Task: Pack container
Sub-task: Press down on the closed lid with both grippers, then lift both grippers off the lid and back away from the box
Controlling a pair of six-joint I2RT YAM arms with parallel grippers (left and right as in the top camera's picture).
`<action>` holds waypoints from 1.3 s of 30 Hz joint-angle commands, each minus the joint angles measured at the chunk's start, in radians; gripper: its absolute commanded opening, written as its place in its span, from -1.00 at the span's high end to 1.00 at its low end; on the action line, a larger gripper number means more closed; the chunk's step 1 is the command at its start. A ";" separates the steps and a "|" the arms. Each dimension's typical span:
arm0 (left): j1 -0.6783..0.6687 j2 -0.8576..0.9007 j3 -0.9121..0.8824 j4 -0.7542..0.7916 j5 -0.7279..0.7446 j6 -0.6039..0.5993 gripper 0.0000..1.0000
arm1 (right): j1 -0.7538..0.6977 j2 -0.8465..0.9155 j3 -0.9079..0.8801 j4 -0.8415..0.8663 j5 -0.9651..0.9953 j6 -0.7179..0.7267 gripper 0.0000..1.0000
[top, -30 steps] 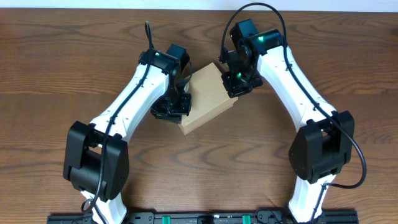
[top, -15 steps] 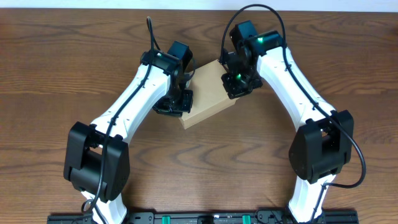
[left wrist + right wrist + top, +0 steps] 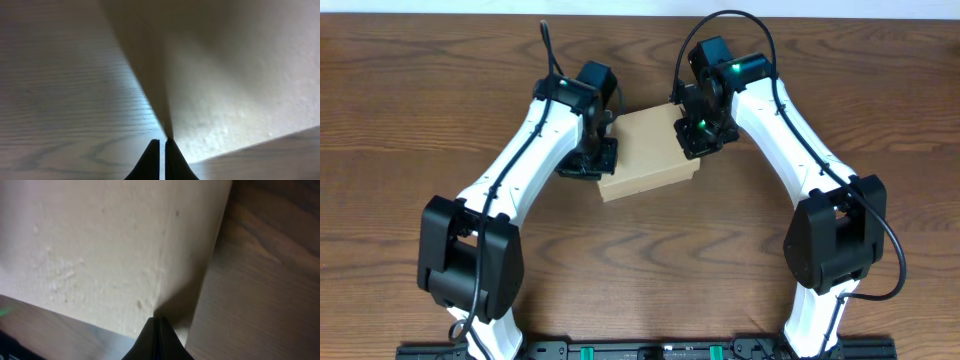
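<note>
The container (image 3: 645, 152) is a plain brown cardboard box lying closed on the table between my two arms. My left gripper (image 3: 596, 160) is shut and empty, with its tips at the box's left edge. In the left wrist view the tips (image 3: 162, 143) touch the box's corner edge (image 3: 240, 75). My right gripper (image 3: 698, 136) is shut and empty, with its tips resting on the box's top near the right edge. In the right wrist view the tips (image 3: 159, 322) rest on the cardboard top (image 3: 100, 245). The box's inside is hidden.
The dark wooden table (image 3: 640, 250) shows all around the box. Both arm bases stand at the front edge, and black cables loop above each wrist. No other loose object is in view.
The box has turned and slid to the left, so it now lies more square to the table. My left gripper has moved up and left along its side. The right gripper has barely moved.
</note>
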 commanded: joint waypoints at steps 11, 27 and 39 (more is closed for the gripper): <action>0.124 -0.024 0.071 0.003 -0.045 0.023 0.73 | 0.015 -0.019 0.017 0.023 -0.013 -0.017 0.97; 0.188 0.037 0.070 0.019 -0.029 0.039 0.72 | -0.077 -0.020 0.087 0.042 -0.012 0.021 0.97; 0.188 0.163 0.070 0.142 0.059 0.056 0.72 | -0.111 -0.020 0.087 0.024 -0.011 0.019 0.98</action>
